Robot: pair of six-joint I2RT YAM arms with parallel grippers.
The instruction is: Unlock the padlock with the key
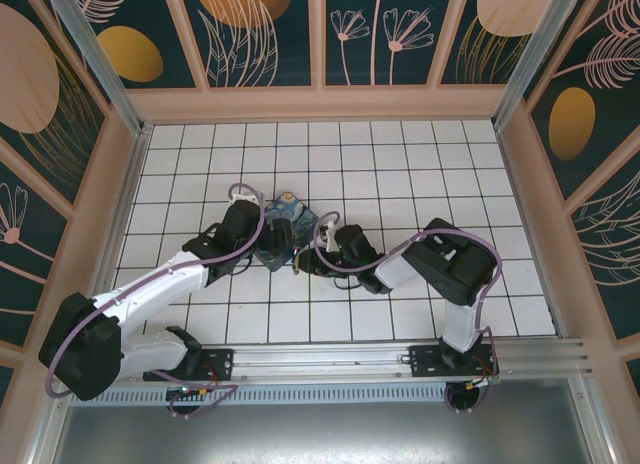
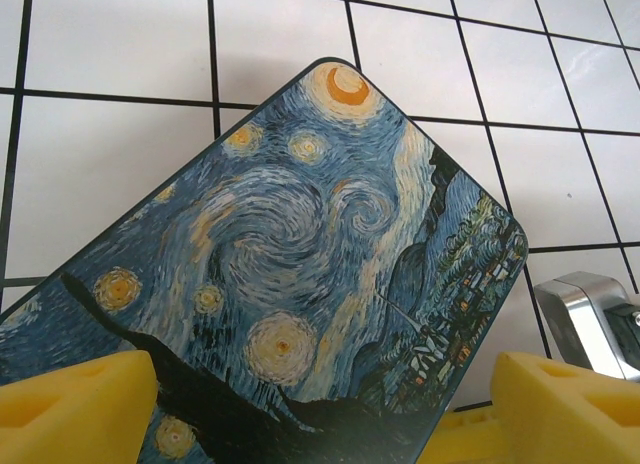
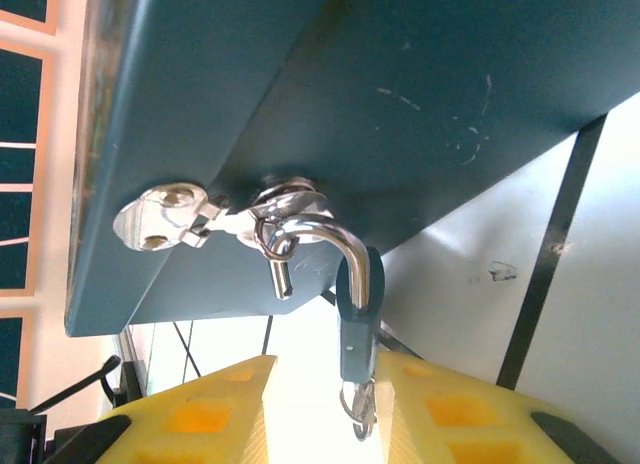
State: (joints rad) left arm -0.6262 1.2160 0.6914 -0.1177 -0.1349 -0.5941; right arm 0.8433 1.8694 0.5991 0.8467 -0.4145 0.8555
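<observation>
Two left fingers [image 2: 75,409] stand wide apart astride the starry-night box [image 2: 300,254] on the desk [image 2: 100,44], clamping nothing. At the box's hasp [image 3: 165,219] hangs the padlock [image 3: 353,329], its shackle [image 3: 345,234] seemingly sprung free at the short end; only unhooking is left. Right fingers [image 3: 440,414] flank the key [image 3: 358,409] below it, slightly parted, not pinching. No writing readable.

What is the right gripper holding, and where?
Apparently nothing: right gripper flanks the padlock hanging on the box, a gap beside its blue body.
</observation>
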